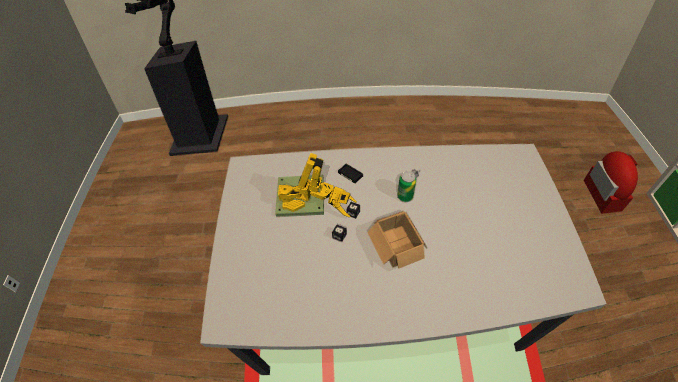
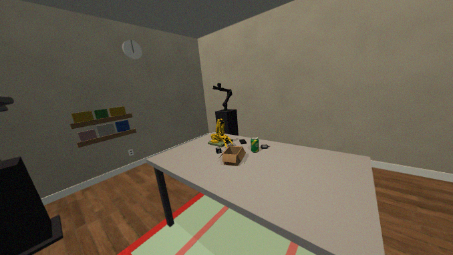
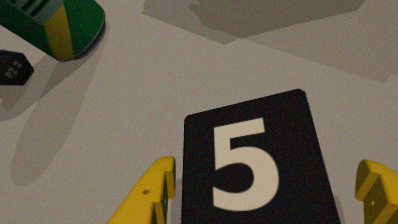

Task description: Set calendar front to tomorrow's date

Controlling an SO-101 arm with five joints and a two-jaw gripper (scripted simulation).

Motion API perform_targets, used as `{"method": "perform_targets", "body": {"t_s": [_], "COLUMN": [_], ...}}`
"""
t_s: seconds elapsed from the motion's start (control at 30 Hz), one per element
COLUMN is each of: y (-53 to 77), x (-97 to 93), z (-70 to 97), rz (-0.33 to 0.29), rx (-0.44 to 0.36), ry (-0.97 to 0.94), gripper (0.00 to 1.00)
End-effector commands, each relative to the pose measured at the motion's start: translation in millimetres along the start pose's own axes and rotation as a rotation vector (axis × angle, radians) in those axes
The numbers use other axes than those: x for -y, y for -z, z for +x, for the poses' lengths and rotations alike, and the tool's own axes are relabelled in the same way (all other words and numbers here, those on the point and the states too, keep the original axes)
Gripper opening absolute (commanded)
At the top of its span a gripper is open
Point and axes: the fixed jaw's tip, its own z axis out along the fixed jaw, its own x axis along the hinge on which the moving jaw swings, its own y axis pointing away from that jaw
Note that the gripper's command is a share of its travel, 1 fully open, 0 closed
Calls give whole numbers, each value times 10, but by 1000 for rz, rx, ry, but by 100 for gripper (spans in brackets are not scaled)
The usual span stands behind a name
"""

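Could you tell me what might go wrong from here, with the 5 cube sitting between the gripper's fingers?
1. In the wrist view a strip of table shows between the 5 cube and one finger of the gripper. The hold may be loose, so the cube could slip or twist if lifted.
2. The black tray lies near the soda can. A wide swing there might knock the can over.
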Motion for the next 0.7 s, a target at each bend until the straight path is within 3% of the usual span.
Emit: {"method": "perform_targets", "body": {"t_s": [0.0,0.67], "y": [57,117], "x": [-38,-177], "z": [-45,-291], "rz": [-26,-134], "rx": [15,116], "ry": [-208,-267], "gripper": [36,35]}}
